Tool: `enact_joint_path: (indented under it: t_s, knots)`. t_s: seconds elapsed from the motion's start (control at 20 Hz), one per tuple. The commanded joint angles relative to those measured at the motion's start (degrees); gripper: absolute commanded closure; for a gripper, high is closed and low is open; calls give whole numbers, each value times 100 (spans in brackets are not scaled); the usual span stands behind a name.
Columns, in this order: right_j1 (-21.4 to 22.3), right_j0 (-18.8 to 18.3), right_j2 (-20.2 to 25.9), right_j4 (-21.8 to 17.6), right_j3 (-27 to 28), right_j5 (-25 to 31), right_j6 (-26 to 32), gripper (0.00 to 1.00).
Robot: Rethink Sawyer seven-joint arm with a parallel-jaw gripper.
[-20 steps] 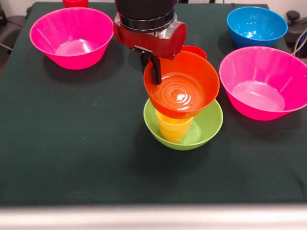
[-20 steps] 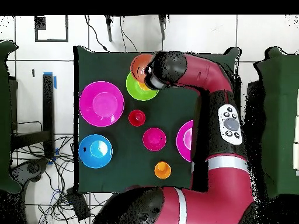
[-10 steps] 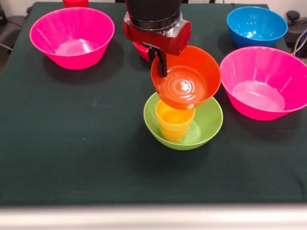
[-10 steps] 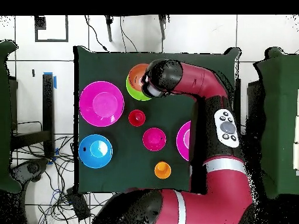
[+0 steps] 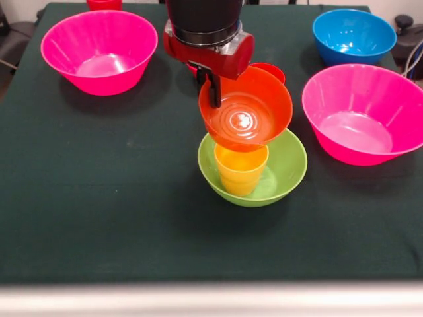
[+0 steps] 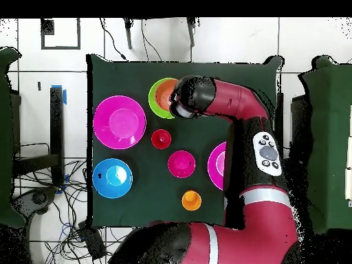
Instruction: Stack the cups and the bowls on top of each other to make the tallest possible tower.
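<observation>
Since the frame half a second back the orange bowl [image 5: 246, 117] has shifted a little toward the picture's left in the front view, and since a second back it has moved away from the front camera, and the yellow cup's mouth now shows open below it. Tool [image 5: 214, 89] clenched on the orange bowl's rim at the side nearest the arm, one dark finger [image 5: 215, 92] visible inside the bowl. Bowl held tilted, its ringed bottom facing the camera, its lower edge just above the cup's rim; contact between the two cannot be told. Yellow cup stands upright inside the lime-green bowl [image 5: 289, 168], which rests on the dark tabletop [image 5: 99, 198]. A red cup [image 5: 272, 69] peeks out behind the orange bowl. Two hot-pink bowls: one [image 5: 99, 49] far left, one [image 5: 365, 112] right, a blue bowl [image 5: 353, 34] beyond the latter. Overhead view: orange bowl and arm cover most of the green bowl; a small crimson bowl [image 6: 181, 163] and an orange cup [image 6: 191, 200] sit well apart from the stack.
</observation>
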State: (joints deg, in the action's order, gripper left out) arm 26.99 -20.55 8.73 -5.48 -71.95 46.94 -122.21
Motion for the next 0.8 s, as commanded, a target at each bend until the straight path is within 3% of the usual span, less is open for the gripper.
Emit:
enact_joint_path:
  t_s: [0.05, 0.4, 0.8]
  knots:
    - [-275, 133, -38, -428, -103, -450, -92, 100]
    - [-339, 147, -88, -401, -17, -497, -32, 100]
    - [-132, 152, 138, -116, -466, -736, -182, 100]
